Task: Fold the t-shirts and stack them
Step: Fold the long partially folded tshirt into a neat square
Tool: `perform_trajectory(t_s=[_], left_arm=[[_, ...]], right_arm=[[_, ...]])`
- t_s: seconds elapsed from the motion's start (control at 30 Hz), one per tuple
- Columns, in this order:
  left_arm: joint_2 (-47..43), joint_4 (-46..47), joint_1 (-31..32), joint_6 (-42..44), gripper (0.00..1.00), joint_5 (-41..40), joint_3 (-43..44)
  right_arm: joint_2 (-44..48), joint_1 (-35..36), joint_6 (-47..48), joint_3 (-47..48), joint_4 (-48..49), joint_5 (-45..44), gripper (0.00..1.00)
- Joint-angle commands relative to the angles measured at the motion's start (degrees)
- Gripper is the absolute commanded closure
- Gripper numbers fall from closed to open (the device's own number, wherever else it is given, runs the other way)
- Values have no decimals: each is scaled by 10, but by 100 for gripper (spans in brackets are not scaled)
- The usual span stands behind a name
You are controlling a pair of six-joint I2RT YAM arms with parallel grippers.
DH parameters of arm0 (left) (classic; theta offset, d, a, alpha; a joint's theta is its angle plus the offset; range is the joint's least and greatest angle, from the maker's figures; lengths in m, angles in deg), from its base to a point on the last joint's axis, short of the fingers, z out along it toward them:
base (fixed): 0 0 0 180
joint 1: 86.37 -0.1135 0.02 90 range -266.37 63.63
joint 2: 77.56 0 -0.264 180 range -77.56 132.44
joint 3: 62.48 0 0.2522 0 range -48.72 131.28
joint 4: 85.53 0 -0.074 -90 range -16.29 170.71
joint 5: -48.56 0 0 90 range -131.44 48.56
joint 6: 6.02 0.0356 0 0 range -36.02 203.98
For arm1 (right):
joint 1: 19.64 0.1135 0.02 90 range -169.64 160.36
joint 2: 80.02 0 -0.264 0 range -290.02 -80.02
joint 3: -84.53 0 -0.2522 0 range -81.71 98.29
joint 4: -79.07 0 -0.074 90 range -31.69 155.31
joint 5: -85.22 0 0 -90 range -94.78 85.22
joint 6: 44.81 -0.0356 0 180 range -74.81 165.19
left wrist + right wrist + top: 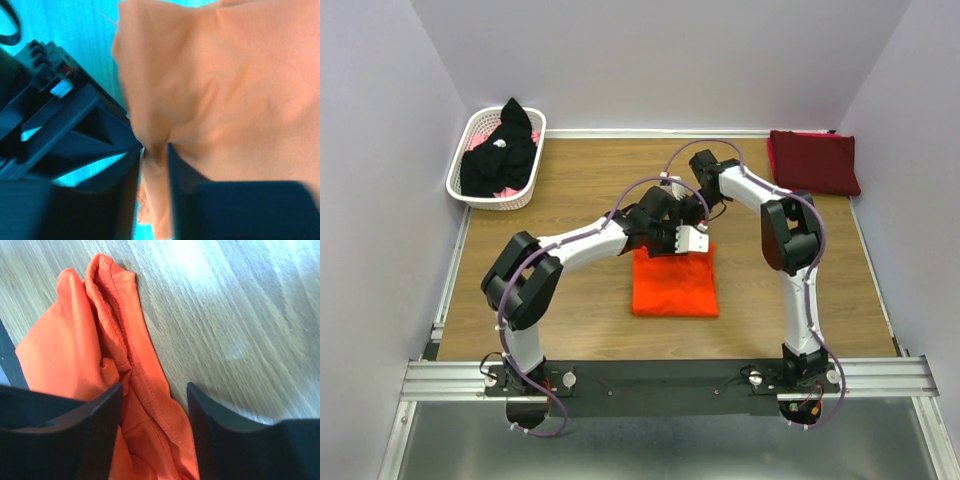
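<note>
Orange tee [674, 285] folded ctr — maroon [813, 160] far-rt, black [500, 160] far-left.

Bare bench [570, 310] was left open at the lower left and lower right. The centre was blocked by the orange t-shirt [674, 288] and by the left arm [582, 243] and right arm [788, 238] meeting at its upper edge. The upper left was taken by the white basket [498, 200], the upper right by the maroon t-shirt [813, 162].

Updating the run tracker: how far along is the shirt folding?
Done: maroon t-shirt folded at the far right corner. In hand: orange t-shirt folded mid-table, left claw and right claw at its far edge. Left: black t-shirt lies unfolded in the white basket; the orange one is not stacked yet.
</note>
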State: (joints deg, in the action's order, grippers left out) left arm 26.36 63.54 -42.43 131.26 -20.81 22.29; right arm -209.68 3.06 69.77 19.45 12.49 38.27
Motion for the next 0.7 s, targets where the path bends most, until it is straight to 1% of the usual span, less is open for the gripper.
perform_trajectory(t_s=[0.0,0.1,0.13,0.17,0.2,0.23,0.27,0.33,0.37,0.4,0.5,0.53,0.67], left_arm=[[-58,-4,3,-1,54,4,22],[-92,-50,-3,-6,51,41,39],[-100,-59,-12,-25,50,59,46],[-112,-79,-35,-38,49,99,47],[-115,-93,-50,-46,49,120,48],[-116,-110,-78,-63,49,155,48],[-117,-114,-96,-74,49,169,45],[-116,-112,-125,-101,49,192,28],[-115,-109,-141,-129,48,214,21],[-107,-105,-167,-142,48,223,16],[-89,-82,-208,-193,48,254,-6],[-86,-74,-215,-206,48,266,-18],[-60,-60,-233,-242,48,287,-31]], right_arm=[[38,-7,-15,14,10,-32,33],[53,-26,-33,32,8,-30,30],[68,-42,-37,38,8,-24,24],[75,-53,-45,41,7,-18,22],[83,-63,-50,42,7,-14,19],[102,-81,-57,36,7,-8,18],[110,-89,-59,36,6,-6,18],[131,-105,-64,16,3,-2,18],[150,-107,-65,6,0,-2,19],[158,-107,-65,-14,-3,1,21],[182,-107,-73,-49,-6,19,25],[184,-107,-75,-73,-6,29,29],[191,-107,-73,-120,-4,32,35]])
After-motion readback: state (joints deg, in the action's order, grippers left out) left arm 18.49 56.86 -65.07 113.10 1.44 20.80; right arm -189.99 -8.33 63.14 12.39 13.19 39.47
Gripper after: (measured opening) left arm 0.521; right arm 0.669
